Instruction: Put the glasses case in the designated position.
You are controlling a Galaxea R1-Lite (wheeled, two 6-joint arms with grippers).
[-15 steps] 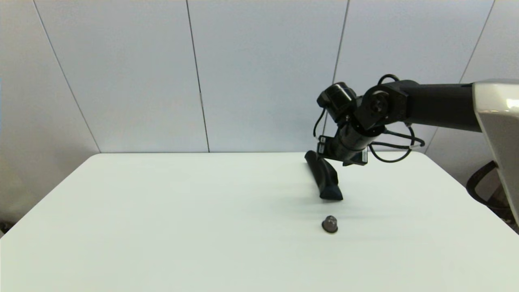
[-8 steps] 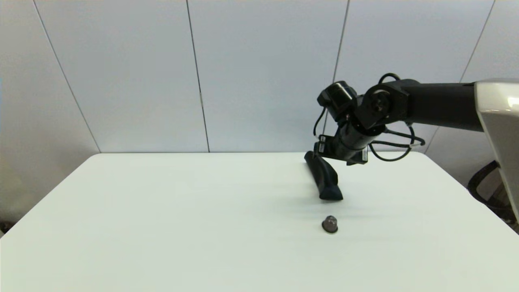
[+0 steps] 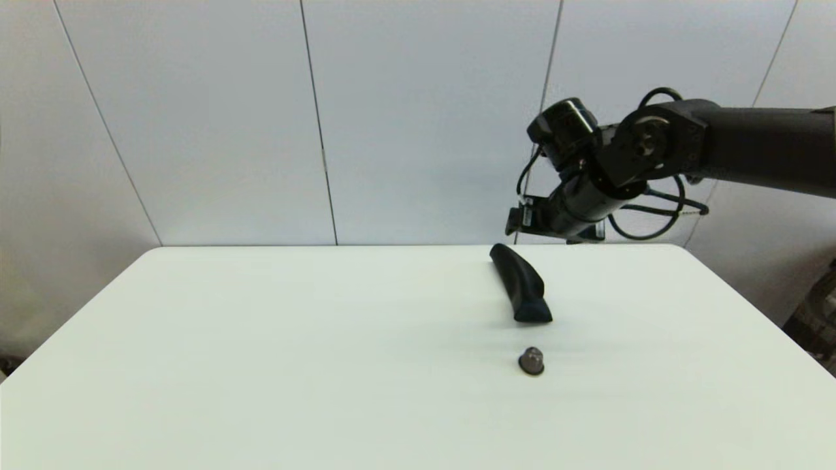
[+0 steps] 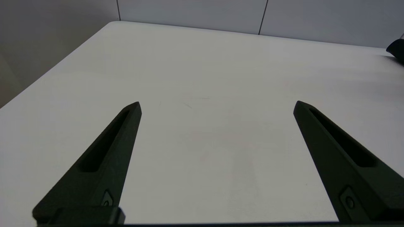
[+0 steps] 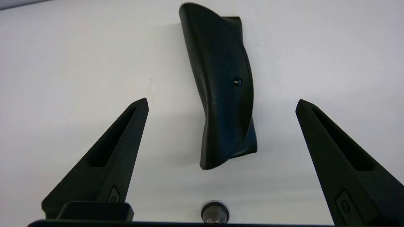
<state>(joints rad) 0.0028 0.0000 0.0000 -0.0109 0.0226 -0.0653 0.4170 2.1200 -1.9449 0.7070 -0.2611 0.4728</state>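
Where fingers spread: glasses case (image 5: 222, 85) below right gripper (image 5: 221, 104).

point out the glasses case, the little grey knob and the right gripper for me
glasses case (image 3: 520, 286): head view, middle of its black body.
grey knob (image 3: 531, 361): head view, its domed top.
right gripper (image 5: 221, 104): right wrist view, midway between its open fingertips, above the case.

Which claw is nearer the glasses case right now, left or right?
Right. The right claw hangs open just above the glasses case, not touching it. The left claw, also open, is parked over bare table far to the case's left.
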